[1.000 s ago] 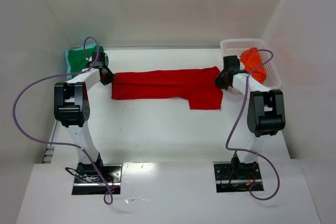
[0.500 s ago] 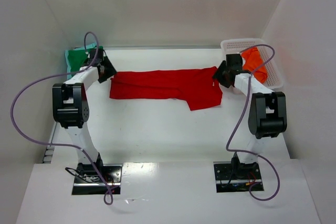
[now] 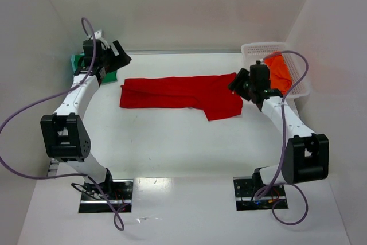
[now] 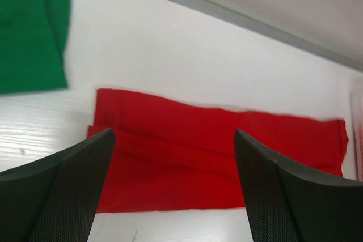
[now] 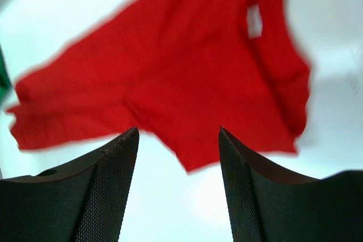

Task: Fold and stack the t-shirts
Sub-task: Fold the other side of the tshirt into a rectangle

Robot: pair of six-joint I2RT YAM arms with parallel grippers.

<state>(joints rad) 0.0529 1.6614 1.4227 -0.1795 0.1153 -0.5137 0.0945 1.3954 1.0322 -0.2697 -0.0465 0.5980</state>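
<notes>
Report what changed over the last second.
The left gripper and right gripper, both open now, rose off the ends of the red t-shirt, the left one pulling back toward the far-left corner. The red t-shirt stayed folded lengthwise; the green t-shirt and the orange t-shirt in the basket did not move.

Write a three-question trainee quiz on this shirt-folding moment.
1. True or false: the left claw and right claw are open, and the bright red cloth t-shirt lies ungripped on the white table.
2. The orange cloth t-shirt sits: A) in the white plastic lattice basket; B) mid-table; C) in the right claw.
3. Fill in: the green cloth t-shirt lies at the table's far ___ corner.
Key: 1 true; 2 A; 3 left.
</notes>
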